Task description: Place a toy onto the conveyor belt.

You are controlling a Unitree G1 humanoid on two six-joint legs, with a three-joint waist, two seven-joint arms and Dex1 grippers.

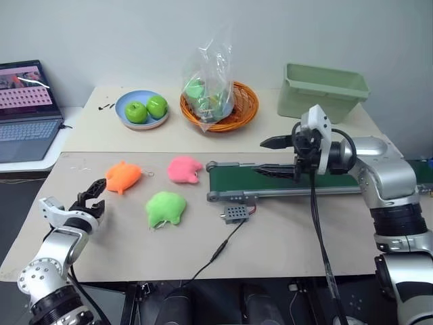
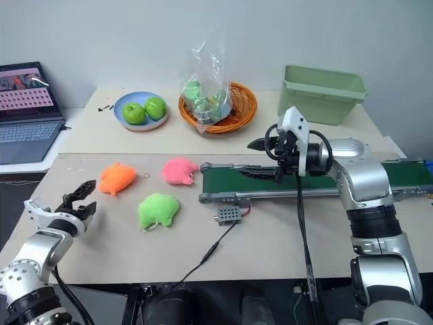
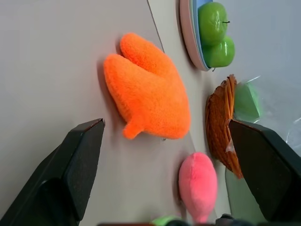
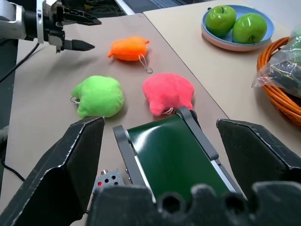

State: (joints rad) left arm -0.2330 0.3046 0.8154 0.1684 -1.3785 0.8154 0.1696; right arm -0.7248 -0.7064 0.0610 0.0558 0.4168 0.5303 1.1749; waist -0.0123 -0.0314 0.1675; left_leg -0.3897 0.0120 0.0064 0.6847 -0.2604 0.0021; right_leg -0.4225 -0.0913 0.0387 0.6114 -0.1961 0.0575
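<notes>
The toy [image 1: 123, 176], a small orange plush, lies on the tan table at the left, and also appears in the left wrist view [image 3: 148, 101]. My left gripper [image 1: 97, 195] hovers just short of it on the near left side. It is open, empty and pointed at the toy. The conveyor belt [image 1: 233, 179], dark green in a grey frame, runs from the table's middle off to the right. My right gripper [image 1: 268, 156] hangs open and empty above the belt's left end, pointing left.
A pink plush [image 1: 184, 169] lies against the belt's left end, and a lime-green plush [image 1: 166, 208] lies in front of it. A small grey box [image 1: 235, 213] with a cable sits by the belt. At the back are a plate of apples [image 1: 142, 112], a wicker basket [image 1: 218, 105], a pale green bin [image 1: 325, 91] and a laptop [image 1: 27, 112].
</notes>
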